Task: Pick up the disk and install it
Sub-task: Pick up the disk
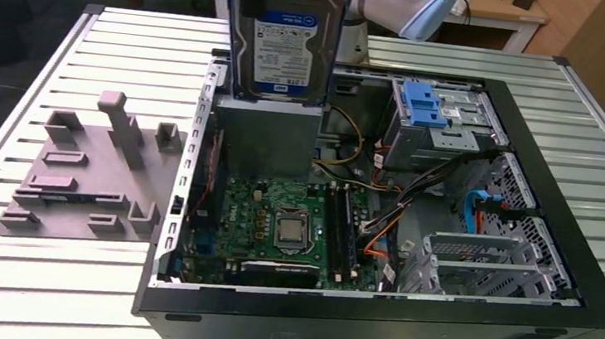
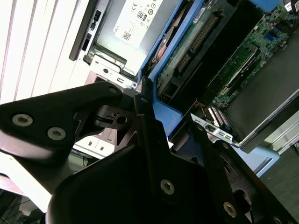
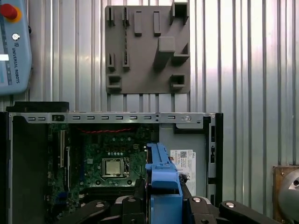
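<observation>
Silver metal under a blue-and-white label: the disk (image 1: 281, 43) is upright and its label faces the exterior camera. A blue plastic bracket runs down both long edges and across the lower end. It hangs in the air above the open computer case (image 1: 376, 326), with its lower end just over the grey power supply (image 1: 265, 137).

The gripper (image 3: 163, 198) is clamped on the disk, one black finger against each side of the bracket.

Exterior view:
- The whole case interior shows: green motherboard (image 1: 275, 225), bundled cables, and a metal drive cage with a blue ribbed latch (image 1: 431, 107) toward the exterior view's right.
- A grey fixture plate (image 1: 91, 174) lies on the slatted metal table (image 1: 24, 293), beside the case on the exterior view's left.

Second wrist view:
- This shows the disk's unlabelled face, a green circuit board with a row of connector pins.
- The fingers (image 2: 149, 140) are in front of it, and the power supply's white sticker (image 2: 140, 18) is beyond.

First wrist view:
- Looking straight down, the disk is edge-on, so its bracket reads as a narrow blue strip.
- The motherboard and its processor socket (image 3: 113, 166) lie below it, and the fixture plate is past the case wall.
- A teach pendant (image 3: 14, 46) lies on the table near the case, well apart from the fixture plate.
</observation>
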